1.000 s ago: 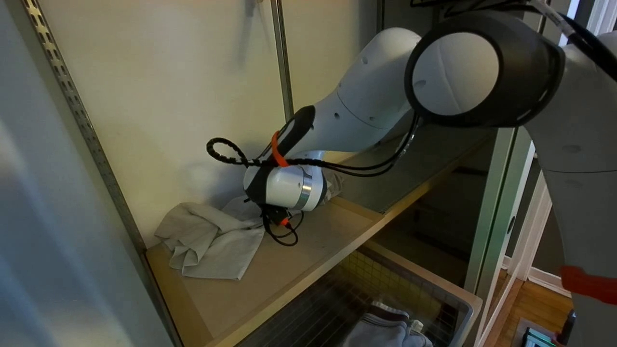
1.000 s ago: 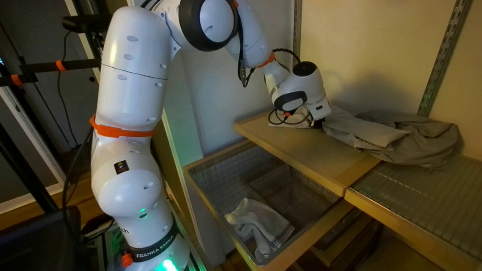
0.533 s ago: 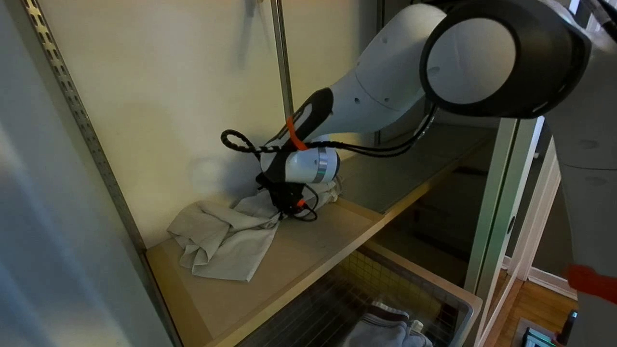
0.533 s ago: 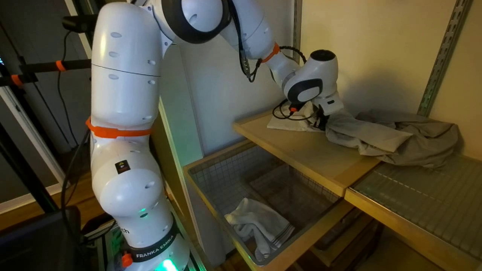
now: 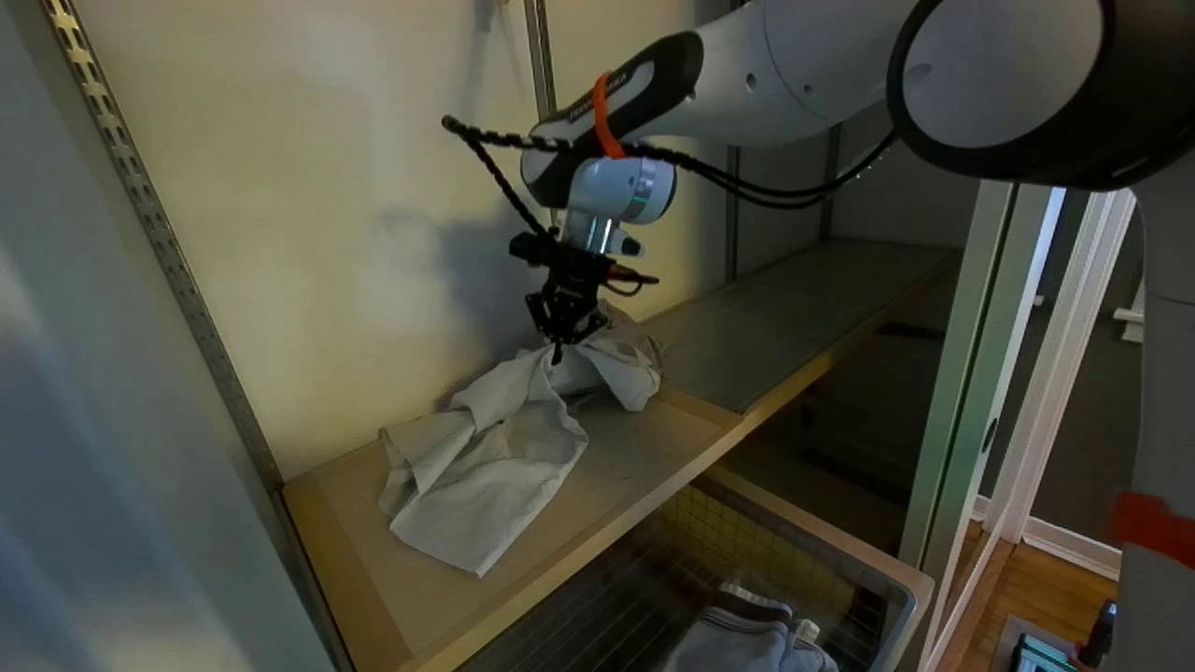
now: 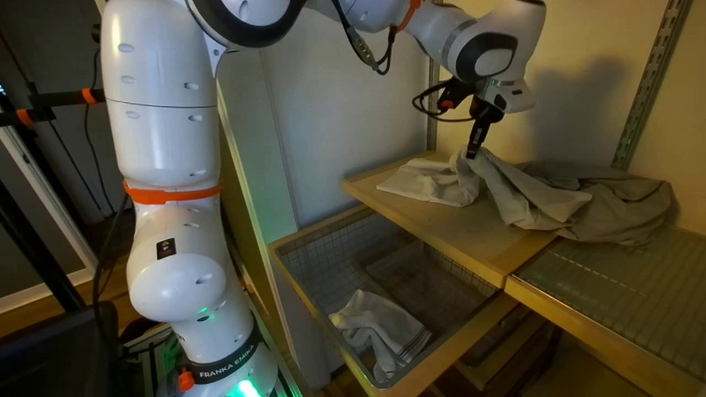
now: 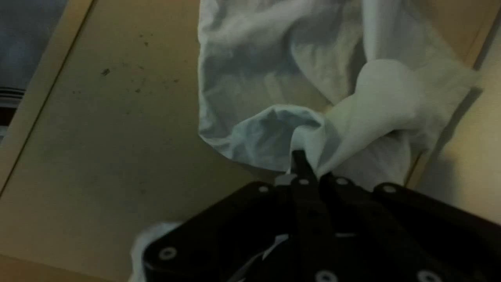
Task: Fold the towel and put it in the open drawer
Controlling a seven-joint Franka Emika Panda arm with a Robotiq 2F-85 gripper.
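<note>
A pale grey towel lies rumpled on the shelf in both exterior views (image 5: 495, 467) (image 6: 538, 193) and in the wrist view (image 7: 250, 74). My gripper (image 5: 560, 350) points down over it, also seen in an exterior view (image 6: 473, 153). In the wrist view the fingertips (image 7: 313, 170) are close together on a pinched fold of the towel, which rises in a peak. The rest of the towel lies on the shelf to both sides. The open wire drawer (image 6: 463, 344) stands below the shelf; its rim also shows in an exterior view (image 5: 831, 534).
A white cloth with dark stripes (image 6: 380, 325) lies in the drawer. The wooden shelf (image 6: 436, 215) overhangs part of the drawer. A glass-topped shelf (image 6: 618, 298) adjoins it. A wall stands close behind the towel, with a metal rail (image 5: 540, 56).
My gripper has risen from low against the towel and drawn the pinched fold up into a peak. The towel's loose parts have shifted on the shelf. The drawer has not moved.
</note>
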